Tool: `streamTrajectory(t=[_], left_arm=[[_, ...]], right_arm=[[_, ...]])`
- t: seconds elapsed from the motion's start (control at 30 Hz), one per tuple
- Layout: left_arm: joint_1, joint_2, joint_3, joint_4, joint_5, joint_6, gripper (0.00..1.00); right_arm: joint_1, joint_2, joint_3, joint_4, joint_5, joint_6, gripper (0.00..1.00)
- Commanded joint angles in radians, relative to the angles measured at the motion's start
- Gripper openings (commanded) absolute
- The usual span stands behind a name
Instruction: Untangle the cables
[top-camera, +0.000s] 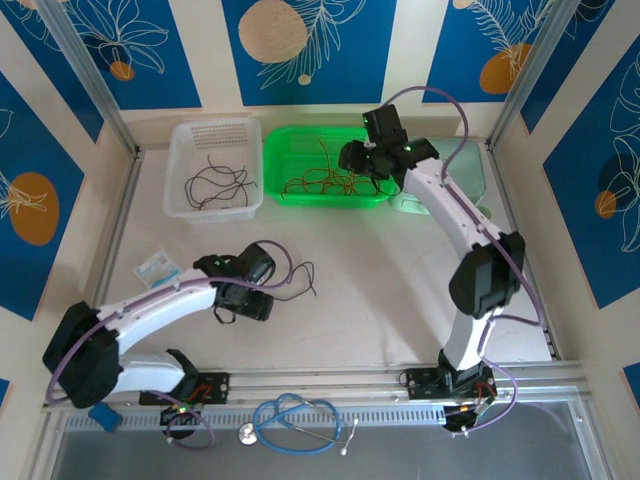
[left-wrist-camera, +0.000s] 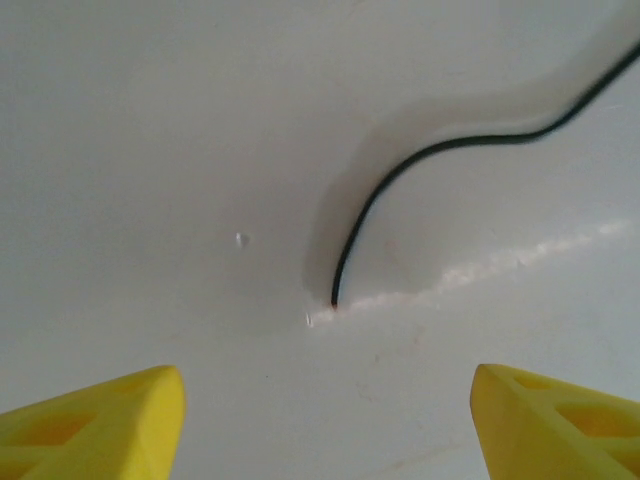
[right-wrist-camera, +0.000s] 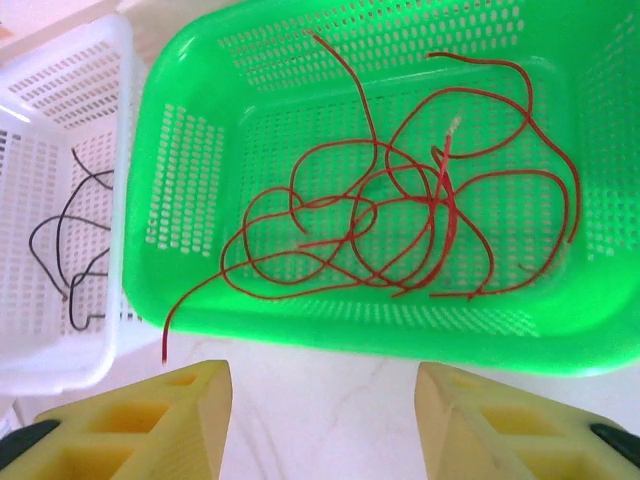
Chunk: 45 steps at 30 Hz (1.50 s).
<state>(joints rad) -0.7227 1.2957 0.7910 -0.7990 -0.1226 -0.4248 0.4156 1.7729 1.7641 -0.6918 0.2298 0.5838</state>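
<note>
Red cables (right-wrist-camera: 400, 215) lie tangled in the green basket (right-wrist-camera: 200, 60); one red end hangs over its near wall. My right gripper (right-wrist-camera: 322, 425) hovers open just in front of that basket, nothing between its fingers. In the top view it (top-camera: 362, 160) is over the green basket (top-camera: 285, 140) and the red cables (top-camera: 318, 180). Black cables (top-camera: 215, 185) lie in the white basket (top-camera: 185, 140). One black cable (left-wrist-camera: 420, 155) lies loose on the table, its end just ahead of my open left gripper (left-wrist-camera: 328, 430). From above, the left gripper (top-camera: 252, 298) sits beside this black cable (top-camera: 300, 272).
A blue stethoscope (top-camera: 295, 418) lies at the near edge between the arm bases. A small blue-and-white packet (top-camera: 155, 268) lies just beyond the left forearm. A pale green lid-like thing (top-camera: 410, 202) sits right of the green basket. Frame posts and walls bound the table.
</note>
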Motion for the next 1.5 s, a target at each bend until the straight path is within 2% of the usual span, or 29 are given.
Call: streamTrajectory(t=[0.0, 0.2, 0.33, 0.47, 0.63, 0.73, 0.9, 1.1, 1.23, 1.33, 1.47], left_arm=[[0.043, 0.072, 0.025, 0.089, 0.093, 0.12, 0.73], [0.061, 0.237, 0.052, 0.163, 0.135, 0.115, 0.65], [0.06, 0.276, 0.039, 0.196, 0.136, 0.106, 0.57], [0.059, 0.332, 0.03, 0.224, 0.138, 0.098, 0.28], [0.041, 0.391, 0.022, 0.253, 0.134, 0.092, 0.02], [0.024, 0.378, 0.032, 0.249, 0.112, 0.09, 0.0], [0.005, 0.259, 0.096, 0.167, 0.104, 0.095, 0.0], [-0.018, 0.127, 0.223, 0.045, 0.165, 0.127, 0.0], [-0.023, 0.062, 0.286, 0.005, 0.204, 0.131, 0.0], [-0.023, 0.028, 0.308, 0.001, 0.219, 0.126, 0.0], [-0.022, 0.007, 0.331, 0.006, 0.211, 0.107, 0.0]], right_arm=[[-0.012, -0.113, -0.103, 0.029, -0.032, -0.026, 0.5], [-0.042, -0.326, -0.299, 0.059, -0.037, -0.016, 0.49], [-0.064, -0.426, -0.359, 0.051, -0.031, -0.011, 0.48], [-0.078, -0.512, -0.408, 0.051, -0.031, 0.007, 0.47], [-0.084, -0.61, -0.463, 0.045, -0.023, 0.03, 0.46], [-0.086, -0.658, -0.491, 0.029, -0.032, 0.045, 0.46], [-0.076, -0.687, -0.571, 0.024, -0.111, 0.102, 0.43], [-0.015, -0.642, -0.696, 0.082, -0.159, 0.184, 0.39], [0.022, -0.579, -0.779, 0.194, -0.249, 0.235, 0.39], [0.044, -0.531, -0.806, 0.264, -0.307, 0.208, 0.39], [0.044, -0.519, -0.862, 0.368, -0.346, 0.087, 0.39]])
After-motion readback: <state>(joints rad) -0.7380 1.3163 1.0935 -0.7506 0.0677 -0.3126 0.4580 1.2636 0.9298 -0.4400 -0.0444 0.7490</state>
